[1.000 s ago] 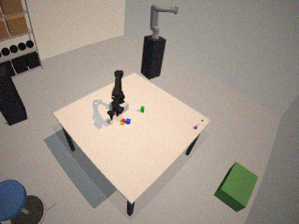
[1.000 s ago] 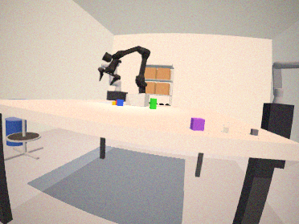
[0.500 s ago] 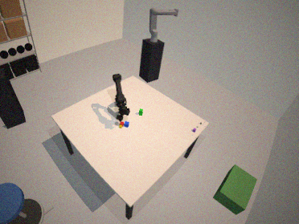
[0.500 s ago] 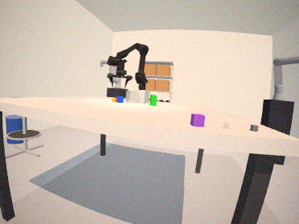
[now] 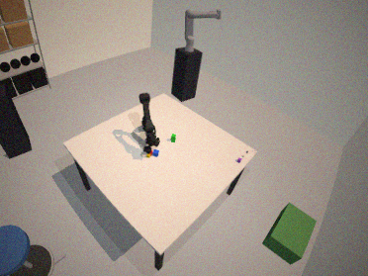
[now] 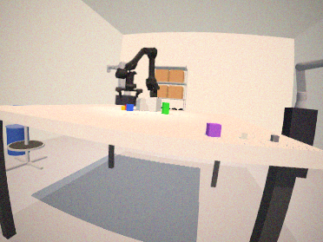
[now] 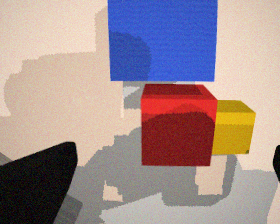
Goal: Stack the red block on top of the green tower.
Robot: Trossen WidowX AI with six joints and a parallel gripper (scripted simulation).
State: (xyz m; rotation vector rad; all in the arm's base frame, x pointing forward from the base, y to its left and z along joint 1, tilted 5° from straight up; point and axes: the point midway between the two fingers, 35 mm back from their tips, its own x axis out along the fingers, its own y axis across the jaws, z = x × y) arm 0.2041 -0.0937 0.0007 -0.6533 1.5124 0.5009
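The red block (image 5: 151, 152) (image 7: 177, 137) lies on the table among other blocks; in the exterior view it cannot be told apart. The green tower (image 5: 173, 138) (image 6: 166, 108) stands upright on the table, apart from the red block, and is out of the wrist view. My gripper (image 5: 148, 150) (image 7: 176, 155) is open and empty, pointing down above the red block. In the wrist view its fingertips show at the left and right edges, with the red block between them in the picture, not gripped. The exact height is hard to tell.
A blue block (image 5: 156, 152) (image 6: 129, 107) (image 7: 162, 40) is close beside the red block. A smaller yellow block (image 5: 148, 155) (image 7: 232, 135) is on its other side, right of it in the wrist view. A purple block (image 5: 238, 160) (image 6: 213, 130) and small grey cubes are near the right-hand table corner in the top view.
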